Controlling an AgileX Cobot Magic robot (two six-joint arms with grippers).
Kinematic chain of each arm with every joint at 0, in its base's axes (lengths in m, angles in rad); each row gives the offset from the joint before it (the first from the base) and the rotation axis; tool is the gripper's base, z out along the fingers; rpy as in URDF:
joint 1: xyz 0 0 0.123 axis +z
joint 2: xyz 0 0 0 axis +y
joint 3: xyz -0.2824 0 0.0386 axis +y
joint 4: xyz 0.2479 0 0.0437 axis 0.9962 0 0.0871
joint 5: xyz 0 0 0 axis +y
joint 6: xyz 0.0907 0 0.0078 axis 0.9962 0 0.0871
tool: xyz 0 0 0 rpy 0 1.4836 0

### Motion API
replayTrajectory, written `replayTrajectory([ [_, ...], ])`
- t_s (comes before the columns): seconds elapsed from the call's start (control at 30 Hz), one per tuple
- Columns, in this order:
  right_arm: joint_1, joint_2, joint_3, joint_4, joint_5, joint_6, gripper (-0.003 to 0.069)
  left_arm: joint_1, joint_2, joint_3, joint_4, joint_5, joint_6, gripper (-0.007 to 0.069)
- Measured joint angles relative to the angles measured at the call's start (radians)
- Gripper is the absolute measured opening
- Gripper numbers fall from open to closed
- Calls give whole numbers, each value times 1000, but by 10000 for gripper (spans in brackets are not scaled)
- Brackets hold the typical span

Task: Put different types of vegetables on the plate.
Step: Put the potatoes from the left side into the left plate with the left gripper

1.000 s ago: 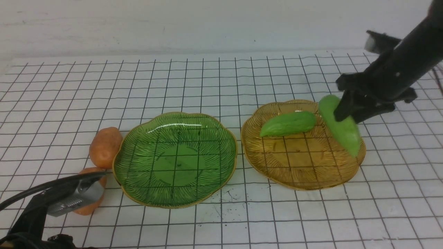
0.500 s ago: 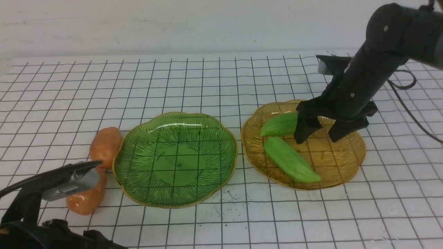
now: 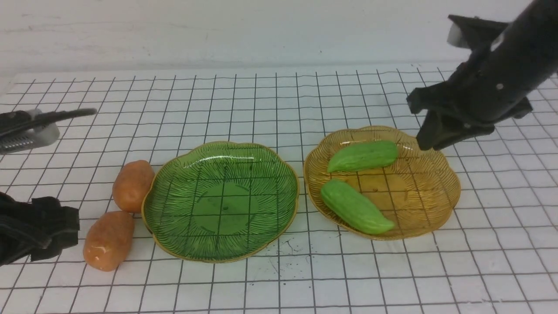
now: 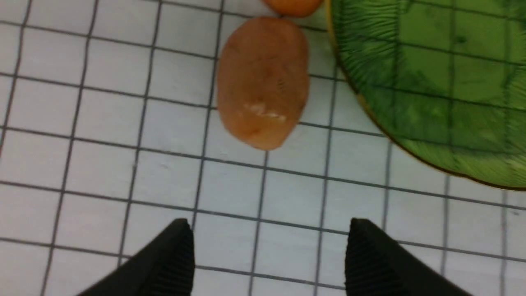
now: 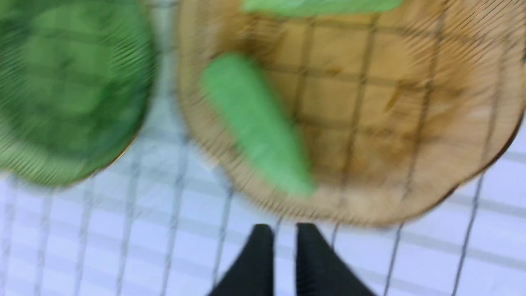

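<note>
Left gripper (image 4: 267, 230) wide apart and empty near a potato (image 4: 263, 82); right gripper (image 5: 280, 234) closed, empty.

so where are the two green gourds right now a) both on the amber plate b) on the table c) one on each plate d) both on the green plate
a, the far gourd and the near gourd both lie in the amber plate

Bright, even light, a white glare streak crosses the ribbed green glass plate (image 3: 222, 205), and the right wrist view is motion-blurred.
</note>
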Motion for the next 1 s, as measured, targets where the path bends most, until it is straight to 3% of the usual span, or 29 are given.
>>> replayTrajectory([
  [0.17, 9, -214, 206, 7, 10, -45, -13, 0, 190, -46, 28, -35, -14, 448],
  [0.33, 9, -355, 344, -30, 16, -59, -14, 0, 378, -136, -13, -57, 57, 489],
  [0.6, 9, -373, 356, -35, 17, -61, -14, -1, 510, -169, 20, -151, 78, 560],
  [1.0, 9, -373, 356, -32, 17, -61, -14, -1, 643, -173, 52, -172, 67, 563],
])
